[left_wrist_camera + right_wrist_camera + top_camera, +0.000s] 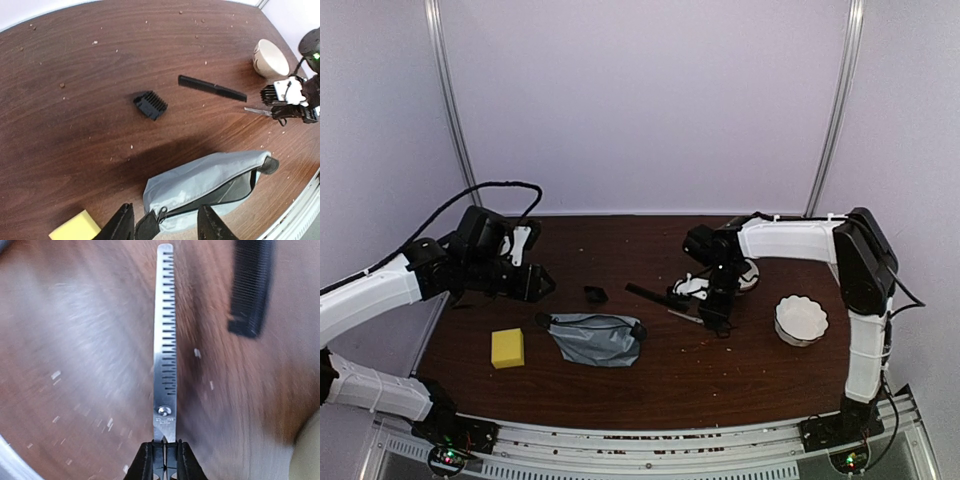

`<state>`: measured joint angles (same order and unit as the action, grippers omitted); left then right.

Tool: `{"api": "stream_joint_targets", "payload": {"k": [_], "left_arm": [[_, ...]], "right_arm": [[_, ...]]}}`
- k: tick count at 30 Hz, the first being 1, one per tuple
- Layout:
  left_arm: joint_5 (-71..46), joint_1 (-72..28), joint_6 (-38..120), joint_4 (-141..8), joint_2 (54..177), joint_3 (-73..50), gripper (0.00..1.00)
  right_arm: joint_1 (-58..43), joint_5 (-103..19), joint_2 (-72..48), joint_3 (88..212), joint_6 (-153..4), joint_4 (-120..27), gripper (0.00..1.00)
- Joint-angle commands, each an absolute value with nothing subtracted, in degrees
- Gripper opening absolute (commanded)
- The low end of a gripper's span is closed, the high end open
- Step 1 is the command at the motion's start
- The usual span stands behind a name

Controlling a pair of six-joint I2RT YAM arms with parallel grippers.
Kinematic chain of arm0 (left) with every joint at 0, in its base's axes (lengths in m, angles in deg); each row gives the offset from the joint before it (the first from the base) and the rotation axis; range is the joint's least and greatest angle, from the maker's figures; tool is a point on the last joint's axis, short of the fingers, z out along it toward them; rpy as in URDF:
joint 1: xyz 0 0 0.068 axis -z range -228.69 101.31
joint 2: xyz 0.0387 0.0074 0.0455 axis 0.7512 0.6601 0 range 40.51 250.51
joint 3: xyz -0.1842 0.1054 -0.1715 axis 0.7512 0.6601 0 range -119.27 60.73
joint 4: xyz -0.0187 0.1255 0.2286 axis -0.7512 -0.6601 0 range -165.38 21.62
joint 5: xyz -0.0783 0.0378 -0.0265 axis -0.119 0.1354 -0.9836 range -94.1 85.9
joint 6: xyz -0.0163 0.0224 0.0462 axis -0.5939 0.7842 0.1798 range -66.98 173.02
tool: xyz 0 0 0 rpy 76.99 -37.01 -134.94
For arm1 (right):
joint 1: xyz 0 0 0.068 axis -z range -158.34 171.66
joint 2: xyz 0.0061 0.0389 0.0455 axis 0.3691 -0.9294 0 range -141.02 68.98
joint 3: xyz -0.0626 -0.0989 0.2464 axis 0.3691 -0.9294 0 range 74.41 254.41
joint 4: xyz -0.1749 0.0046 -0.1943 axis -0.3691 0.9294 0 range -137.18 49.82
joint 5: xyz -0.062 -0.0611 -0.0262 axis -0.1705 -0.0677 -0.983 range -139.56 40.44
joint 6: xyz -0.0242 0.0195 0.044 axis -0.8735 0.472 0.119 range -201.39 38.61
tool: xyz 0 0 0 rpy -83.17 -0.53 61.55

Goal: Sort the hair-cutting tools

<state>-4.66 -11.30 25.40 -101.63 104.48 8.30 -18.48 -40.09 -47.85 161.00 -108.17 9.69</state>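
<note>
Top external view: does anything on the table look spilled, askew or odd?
Pale crumbs are strewn over the brown table. The grey pouch lies slumped with its zip gaping. A yellow sponge sits beside it, no hair-cutting tool. Nothing looks damaged.

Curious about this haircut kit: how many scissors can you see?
1: toothed scissors held in the right pincer, near the comb. Another may be hidden.

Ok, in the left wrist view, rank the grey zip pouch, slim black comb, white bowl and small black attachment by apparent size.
Grey zip pouch, nearest the camera.
Slim black comb, by length.
White bowl and small black attachment look alike; bowl farther away.
</note>
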Motion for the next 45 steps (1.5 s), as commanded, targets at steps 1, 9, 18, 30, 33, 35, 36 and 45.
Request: {"api": "stream_joint_targets", "payload": {"k": [1, 9, 18, 30, 33, 35, 36, 45], "left_arm": [[-5.2, -11.4, 23.9, -93.7, 106.2, 5.6, 0.46], [0.8, -3.4, 17.4, -75.4, 111.0, 4.3, 0.45], [2.8, 1.9, 9.3, -56.6, 121.7, -1.6, 0.44], [-1.5, 3.9, 1.8, -49.0, 132.6, -8.8, 0.37], [-2.3, 4.0, 0.3, -48.2, 134.4, -9.4, 0.32], [-2.7, 4.0, -0.7, -47.8, 135.1, -9.7, 0.29], [-3.0, 4.0, -0.9, -47.7, 135.2, -9.8, 0.28], [-4.4, 4.0, -1.9, -47.6, 136.9, -10.9, 0.21]], "right_arm": [[-16.3, -32.4, -37.8, 159.9, -108.3, 12.8, 0.03], [-15.9, -25.3, -29.6, 162.6, -102.1, 7.2, 0.03], [-16.5, -17.7, -31.9, 175.4, -92.9, 4.3, 0.01], [-19.9, -28.5, -32.8, 178.8, -90.0, 3.6, 0.02], [-20.2, -29.4, -32.4, 178.8, -89.7, 3.4, 0.02], [-20.4, -29.5, -32.2, 178.7, -89.5, 3.2, 0.02], [-20.4, -29.8, -32.1, 178.5, -89.3, 3.1, 0.02], [-21.3, -30.6, -32.1, 179.1, -89.1, 2.8, 0.02]]}}
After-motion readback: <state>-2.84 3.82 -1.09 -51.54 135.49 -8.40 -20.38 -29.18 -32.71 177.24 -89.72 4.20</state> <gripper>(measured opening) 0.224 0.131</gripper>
